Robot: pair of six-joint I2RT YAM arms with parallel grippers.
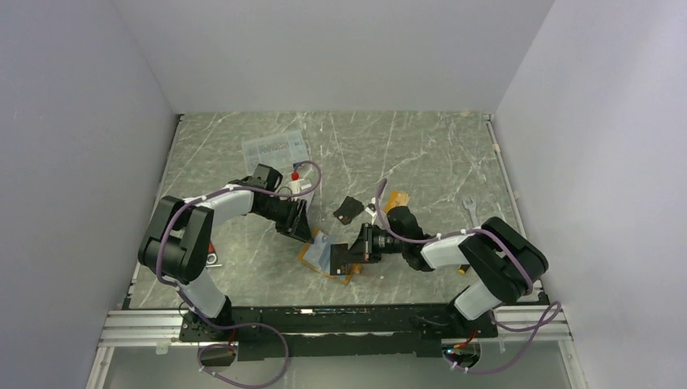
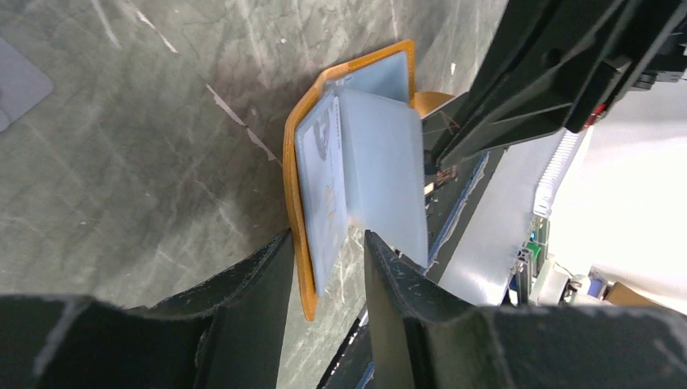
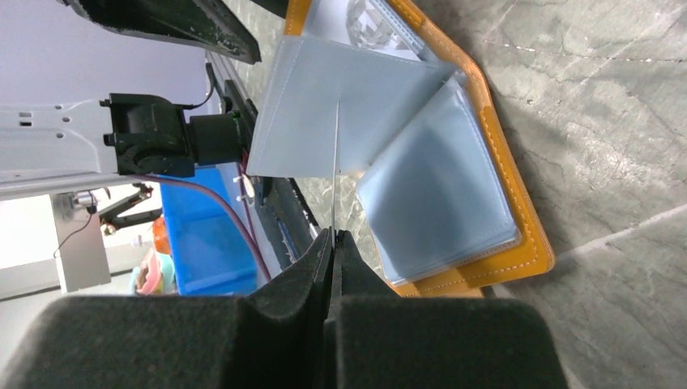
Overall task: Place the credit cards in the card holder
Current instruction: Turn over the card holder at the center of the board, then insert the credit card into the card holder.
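Thick orange leather-like fold-over card holder (image 1: 317, 255) lies open on grey marbled table (image 1: 405, 154), between both arms. Right gripper (image 3: 334, 237) clenched on black credit card over one pale blue-grey plastic sleeve leaf (image 2: 385, 170) of holder, leaf lifted upright. Left gripper (image 2: 328, 243) released, jaws apart astride holder's orange edge and whitish credit card (image 2: 324, 186) lying in sleeve. Another black credit card (image 1: 348, 209) flat on table just beyond holder

Card holder (image 1: 322, 255): orange cover with pale stitching along the border; translucent pale blue-grey sleeves inside.
Card (image 1: 348, 209): black.
Further card (image 1: 398, 197): orange-tan.
Table (image 1: 405, 154): grey-green marble pattern with white veins.
Bin (image 3: 198, 235): bright blue.
Walls (image 1: 324, 49): plain pale lavender-white.
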